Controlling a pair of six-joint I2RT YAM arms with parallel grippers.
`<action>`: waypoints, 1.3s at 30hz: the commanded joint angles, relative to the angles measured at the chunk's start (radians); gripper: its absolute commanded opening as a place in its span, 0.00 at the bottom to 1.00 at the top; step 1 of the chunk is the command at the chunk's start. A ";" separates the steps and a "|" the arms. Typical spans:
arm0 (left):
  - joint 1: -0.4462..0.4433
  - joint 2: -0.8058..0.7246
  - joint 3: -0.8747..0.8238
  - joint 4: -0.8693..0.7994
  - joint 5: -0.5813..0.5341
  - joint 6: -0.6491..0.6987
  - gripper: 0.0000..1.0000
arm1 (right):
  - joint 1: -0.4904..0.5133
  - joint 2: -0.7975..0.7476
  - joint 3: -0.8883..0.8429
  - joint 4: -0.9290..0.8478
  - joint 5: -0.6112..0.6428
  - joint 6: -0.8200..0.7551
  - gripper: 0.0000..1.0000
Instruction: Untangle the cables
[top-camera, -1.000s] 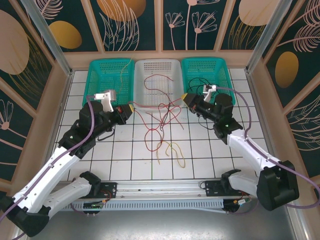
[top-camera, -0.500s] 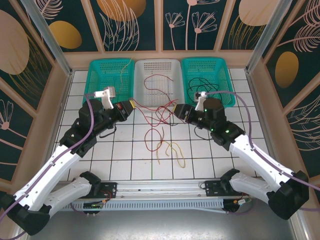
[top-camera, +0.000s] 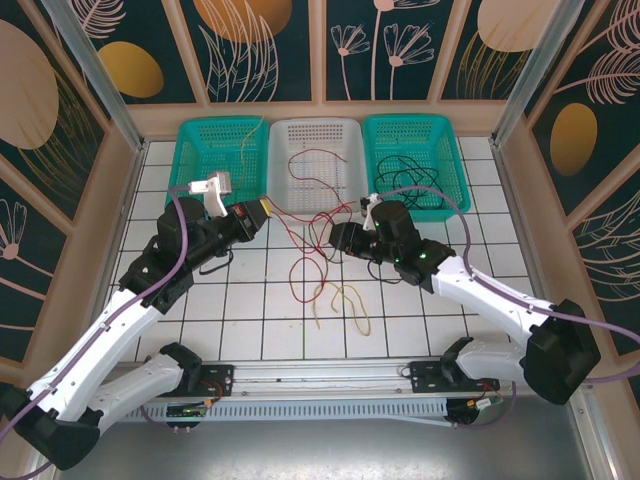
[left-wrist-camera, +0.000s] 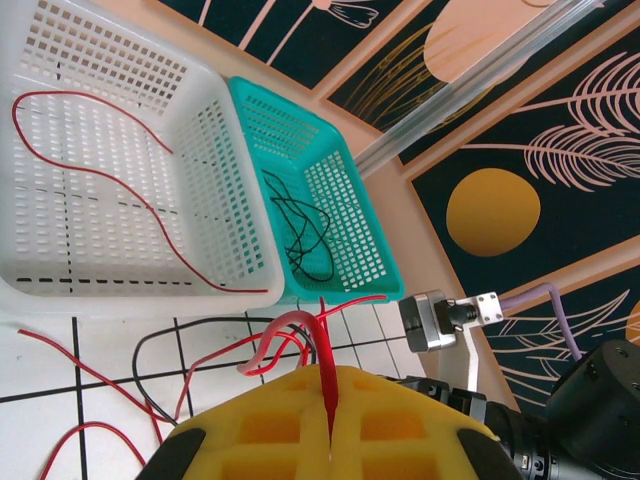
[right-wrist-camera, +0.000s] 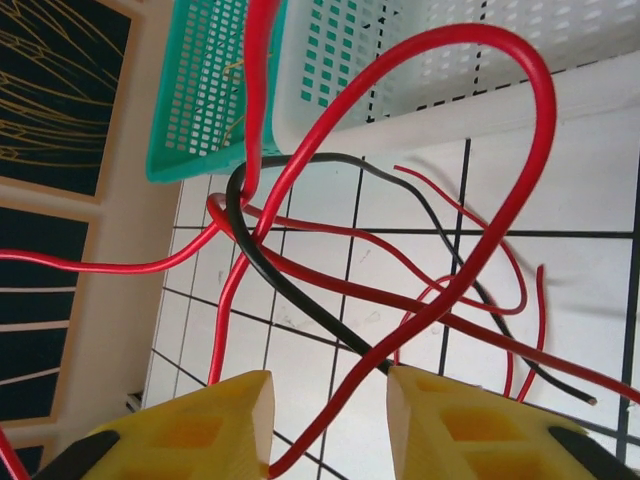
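Red cables (top-camera: 322, 225) are lying knotted in the middle of the tiled surface (top-camera: 250, 310), just in front of the white basket (top-camera: 340, 135). A black cable (right-wrist-camera: 320, 157) is threading through their loops. A pale yellow cable (top-camera: 347, 300) is curling on the tiles nearer the arm bases. One red strand is trailing inside the white basket, and more black wire is resting in the teal basket (top-camera: 445, 160) to its right.

The step in hand appears to be drawing one red strand out of the knot while the other arm is steadying it. Doing it well likely means the free gripper is closing on a single red loop and leaving out the black cable running close beside it. The two arms would then be easing apart slowly, so that the loops are sliding open rather than cinching tight. Lifting the strand a little off the tiles may also help, since it is crossing several others.

The left gripper (left-wrist-camera: 330, 440) is clenched at the left edge of the tangle. Its yellow pads are pressing together on a red strand that is rising from the seam between them. The right gripper (right-wrist-camera: 330, 420) is reaching into the knot from the other side with its jaws standing partly apart. A red loop and the black cable are passing through the gap, which is far wider than either wire, so it is grasping nothing.
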 joint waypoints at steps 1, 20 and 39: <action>0.007 -0.004 0.035 0.038 0.014 -0.009 0.00 | 0.004 0.015 0.038 0.003 0.038 -0.008 0.28; 0.006 0.070 0.236 -0.203 -0.118 0.080 0.00 | 0.000 0.022 -0.126 -0.165 0.242 -0.091 0.00; 0.006 0.104 0.309 -0.248 -0.097 0.135 0.00 | 0.031 -0.069 -0.143 -0.264 0.275 -0.195 0.12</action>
